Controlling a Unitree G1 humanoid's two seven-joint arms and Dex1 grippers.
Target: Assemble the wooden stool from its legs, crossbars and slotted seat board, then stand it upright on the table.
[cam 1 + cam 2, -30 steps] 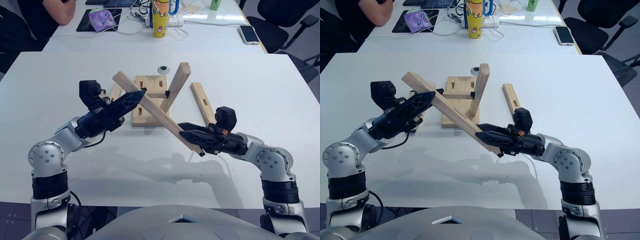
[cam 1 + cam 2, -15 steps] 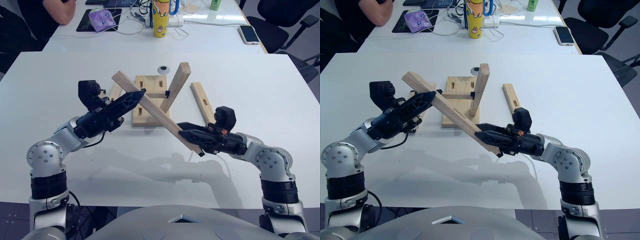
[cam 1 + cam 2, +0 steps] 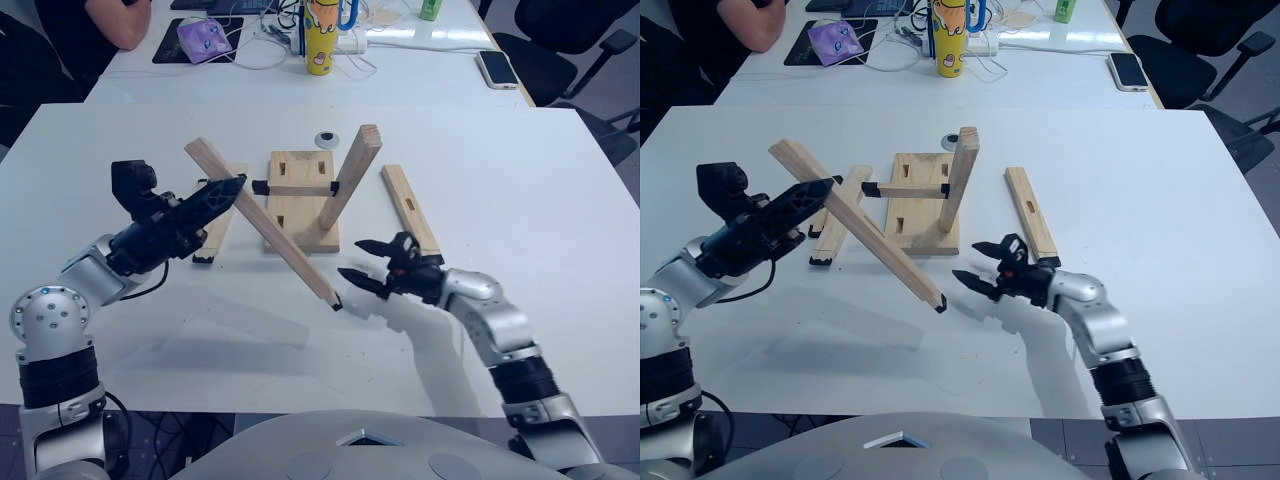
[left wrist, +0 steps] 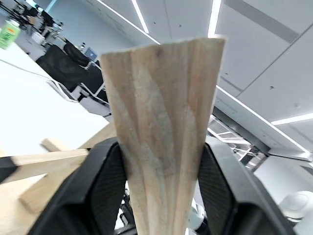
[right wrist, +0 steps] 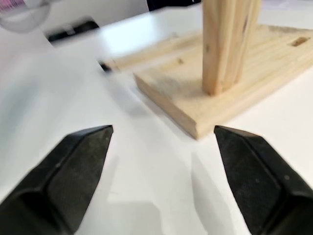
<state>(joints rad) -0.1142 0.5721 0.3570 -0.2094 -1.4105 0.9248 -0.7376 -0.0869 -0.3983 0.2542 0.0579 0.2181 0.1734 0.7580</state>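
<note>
Stool assembly looks partway done. The slotted seat board (image 3: 300,215) lies flat near the middle of the desk (image 3: 500,180), probably underside up so that legs can be pressed down into its slots. A standing leg (image 3: 350,178) is seated at the board's near right corner and leans away from the robot. A crossbar (image 3: 297,188) runs level from it across the board to a black end cap, and that free end seems meant for a second leg.

The left gripper (image 3: 228,188) has its jaws clamped on the held leg (image 3: 275,238) near its upper end. This leg slants down past the board's near left corner. Its black-tipped lower end is just in front of the board, though I cannot tell whether it touches the desk. Gripping it high leaves the low end free to be steered.

The right gripper (image 3: 352,258) is just beside that low end, jaws spread and holding nothing. I judge it has let go of the tip and is heading to the standing leg on the board.

Three parts lie flat within reach for later: the right spare leg (image 3: 410,205) beside the board's right edge, the left spare leg (image 3: 212,238) beside its left edge, beneath the held one, and a short crossbar at the far left.
</note>
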